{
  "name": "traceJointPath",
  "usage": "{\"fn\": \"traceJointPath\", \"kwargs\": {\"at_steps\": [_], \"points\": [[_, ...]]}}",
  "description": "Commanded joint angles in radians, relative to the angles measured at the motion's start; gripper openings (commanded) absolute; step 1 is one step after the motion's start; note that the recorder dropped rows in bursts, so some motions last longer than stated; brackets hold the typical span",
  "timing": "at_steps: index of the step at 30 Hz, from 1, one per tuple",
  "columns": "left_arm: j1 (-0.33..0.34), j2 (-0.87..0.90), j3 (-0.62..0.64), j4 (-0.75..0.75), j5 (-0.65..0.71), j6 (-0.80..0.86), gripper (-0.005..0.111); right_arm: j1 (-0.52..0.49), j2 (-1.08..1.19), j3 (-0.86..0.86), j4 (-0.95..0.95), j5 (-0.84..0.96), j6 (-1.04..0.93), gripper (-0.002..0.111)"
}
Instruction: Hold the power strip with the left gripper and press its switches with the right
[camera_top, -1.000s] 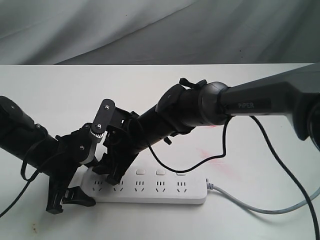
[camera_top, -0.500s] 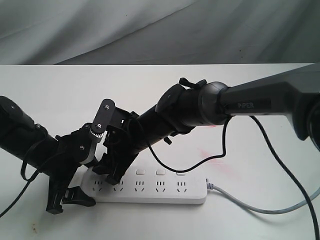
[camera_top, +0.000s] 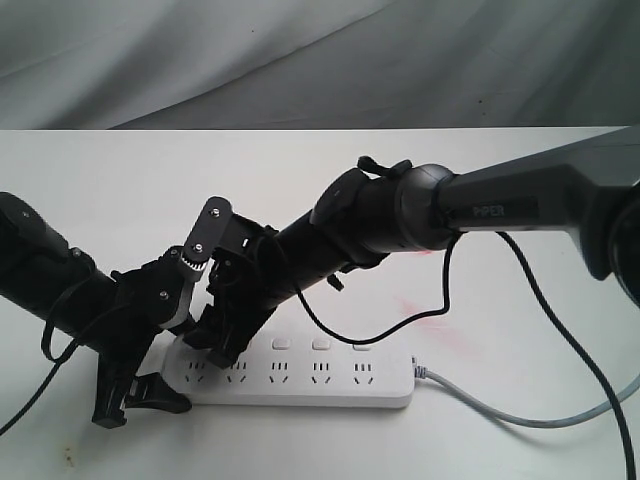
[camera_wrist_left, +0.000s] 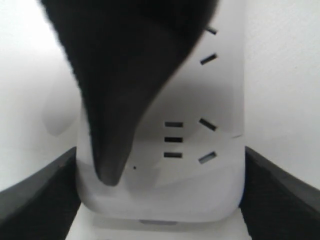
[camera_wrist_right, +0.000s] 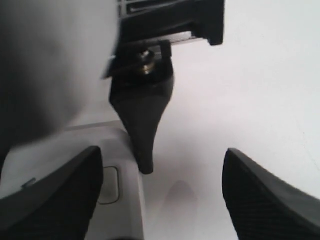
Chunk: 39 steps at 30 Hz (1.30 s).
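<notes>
The white power strip lies flat along the table's front. My left gripper is shut on its left end, and in the left wrist view both black fingers press the strip's sides. My right gripper hangs open over the strip's left part. One dark finger comes down onto the strip's face. In the right wrist view my right gripper stands wide, one finger beside a square switch. Three switches show; the others are hidden behind the right gripper.
The strip's grey cord runs off to the right along the table. A black cable loops under the PIPER-lettered arm. A faint red stain marks the white table. Grey cloth hangs behind.
My right gripper has stayed in place over the strip. The left gripper and the strip have not moved.
</notes>
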Motion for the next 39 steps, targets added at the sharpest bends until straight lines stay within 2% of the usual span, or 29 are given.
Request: {"fn": "traceJointPath", "kwargs": {"at_steps": [1, 39], "points": [[-0.003, 0.009, 0.002, 0.007, -0.048, 0.003, 0.064, -0.016, 0.034, 0.019, -0.068, -0.003, 0.023, 0.063], [-0.003, 0.009, 0.002, 0.007, -0.048, 0.004, 0.064, -0.043, 0.035, 0.017, -0.070, 0.000, 0.109, 0.063]]}}
